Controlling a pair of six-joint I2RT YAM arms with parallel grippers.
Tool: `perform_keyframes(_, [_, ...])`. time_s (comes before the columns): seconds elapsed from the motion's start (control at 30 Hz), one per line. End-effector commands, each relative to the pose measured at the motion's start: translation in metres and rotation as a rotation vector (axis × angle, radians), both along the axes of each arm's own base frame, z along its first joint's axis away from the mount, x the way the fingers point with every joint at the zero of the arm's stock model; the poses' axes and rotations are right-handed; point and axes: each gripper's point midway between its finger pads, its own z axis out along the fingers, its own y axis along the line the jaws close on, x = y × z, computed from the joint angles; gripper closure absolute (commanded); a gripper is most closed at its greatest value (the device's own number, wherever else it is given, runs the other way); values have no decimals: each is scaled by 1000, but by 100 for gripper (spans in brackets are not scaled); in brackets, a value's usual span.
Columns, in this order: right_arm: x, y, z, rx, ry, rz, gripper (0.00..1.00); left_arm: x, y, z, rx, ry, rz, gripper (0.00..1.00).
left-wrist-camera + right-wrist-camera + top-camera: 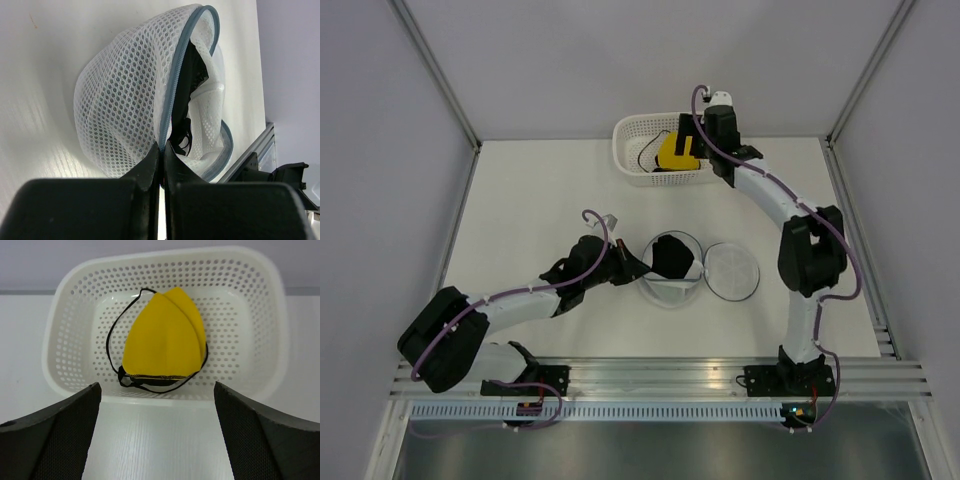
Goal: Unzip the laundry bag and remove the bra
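Note:
The laundry bag (660, 290) lies unzipped mid-table, its two round mesh halves spread apart, the other half (732, 270) to the right. My left gripper (633, 268) is shut on the bag's grey zipper rim; the left wrist view shows the mesh (125, 90) with the left gripper (162, 150) pinching that rim. Black fabric (192, 75) shows inside the opening. The bra (675, 152), yellow with black straps, lies in the white basket (630, 150). My right gripper (157, 435) stands open just short of the basket's near wall, nothing between its fingers (50, 440), the bra (162, 342) ahead of it.
The white perforated basket (65, 340) sits at the table's far edge. An aluminium rail (660, 375) runs along the near edge by the arm bases. Grey walls close in the table on the left, right and back.

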Motion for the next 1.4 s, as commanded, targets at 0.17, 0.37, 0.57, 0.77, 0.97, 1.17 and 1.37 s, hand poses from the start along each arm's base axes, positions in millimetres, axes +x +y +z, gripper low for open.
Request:
perform_keyframes(0.17, [-112, -17, 66, -29, -78, -34, 2, 7, -9, 11, -21, -28, -26, 98])
perform_keyframes(0.37, [-206, 34, 16, 33, 36, 183, 2, 11, -13, 7, -10, -18, -31, 98])
perform_keyframes(0.57, [-263, 45, -26, 52, 131, 245, 2, 11, -13, 9, -9, -17, -29, 98])
perform_keyframes(0.77, [-273, 44, -74, 34, 208, 259, 2, 11, -11, 9, 0, -14, -20, 98])
perform_keyframes(0.97, [-274, 66, -101, 83, 257, 327, 2, 10, -8, 6, 10, -7, -15, 98])
perform_keyframes(1.17, [-272, 68, -118, 65, 278, 326, 2, 9, -7, 5, 14, -6, -10, 98])
perform_keyframes(1.37, [-275, 74, -112, 109, 264, 358, 21, 7, -7, 0, 19, 5, -17, 98])
